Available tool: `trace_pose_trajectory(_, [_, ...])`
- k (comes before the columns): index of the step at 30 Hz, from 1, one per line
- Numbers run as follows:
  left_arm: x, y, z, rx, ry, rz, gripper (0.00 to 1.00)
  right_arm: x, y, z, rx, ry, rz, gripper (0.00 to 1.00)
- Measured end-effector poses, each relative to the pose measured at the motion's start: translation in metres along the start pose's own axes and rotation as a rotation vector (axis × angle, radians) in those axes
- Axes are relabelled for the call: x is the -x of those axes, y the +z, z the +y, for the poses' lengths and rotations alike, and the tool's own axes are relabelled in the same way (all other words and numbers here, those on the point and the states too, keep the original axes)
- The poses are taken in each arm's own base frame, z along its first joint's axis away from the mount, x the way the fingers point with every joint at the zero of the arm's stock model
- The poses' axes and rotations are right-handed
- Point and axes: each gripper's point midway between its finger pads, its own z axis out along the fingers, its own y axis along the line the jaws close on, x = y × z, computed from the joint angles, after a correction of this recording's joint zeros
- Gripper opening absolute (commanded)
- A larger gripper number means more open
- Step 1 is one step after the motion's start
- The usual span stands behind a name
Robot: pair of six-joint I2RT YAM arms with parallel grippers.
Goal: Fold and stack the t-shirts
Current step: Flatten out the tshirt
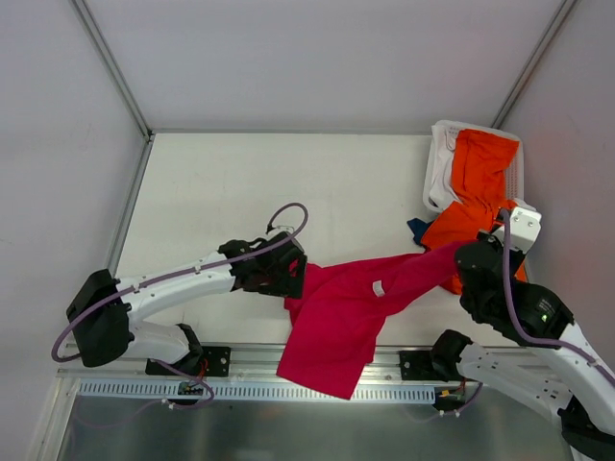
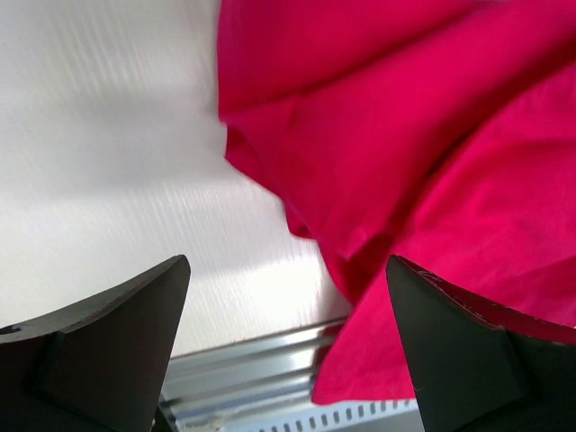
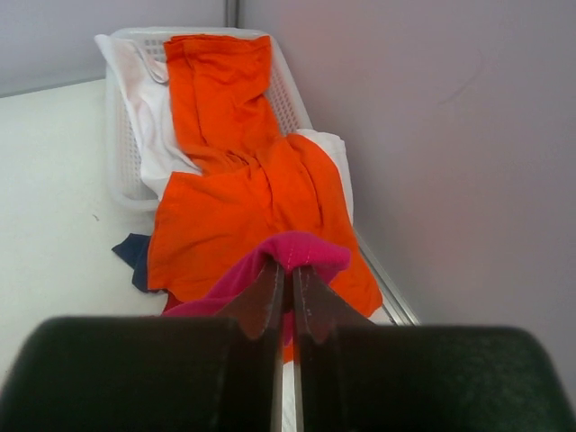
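The crimson t-shirt (image 1: 341, 312) lies crumpled at the table's near edge, its lower part hanging over the metal rail. One sleeve stretches right to my right gripper (image 1: 468, 257), which is shut on the crimson cloth (image 3: 306, 252). My left gripper (image 1: 288, 279) is open at the shirt's left edge; in the left wrist view the crimson cloth (image 2: 414, 153) lies by the right finger (image 2: 468, 351), not pinched. The orange t-shirt (image 1: 476, 187) drapes out of the white basket (image 1: 440, 163) at the back right, also seen in the right wrist view (image 3: 243, 198).
White cloth (image 3: 148, 135) lies in the basket (image 3: 121, 171). A dark blue cloth (image 1: 416, 229) peeks out beside the orange shirt. The metal rail (image 1: 240, 360) runs along the near edge. The enclosure wall (image 3: 432, 135) stands close on the right.
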Motion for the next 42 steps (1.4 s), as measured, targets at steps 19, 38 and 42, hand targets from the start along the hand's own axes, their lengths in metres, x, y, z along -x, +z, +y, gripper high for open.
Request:
trace_pose_trajectory(19, [-0.04,0.037,-0.012,0.257,0.156,0.074,0.81,-0.013,0.005,0.021,0.027,-0.032,0.073,0.01])
trace_pose_trajectory(38, [-0.02,0.036,-0.021,0.27,0.133,0.001,0.53,-0.026,0.007,0.032,0.042,-0.054,0.101,0.01])
trace_pose_trajectory(42, [-0.022,0.041,-0.02,0.284,0.138,0.012,0.49,-0.026,0.007,0.031,0.041,-0.053,0.103,0.0])
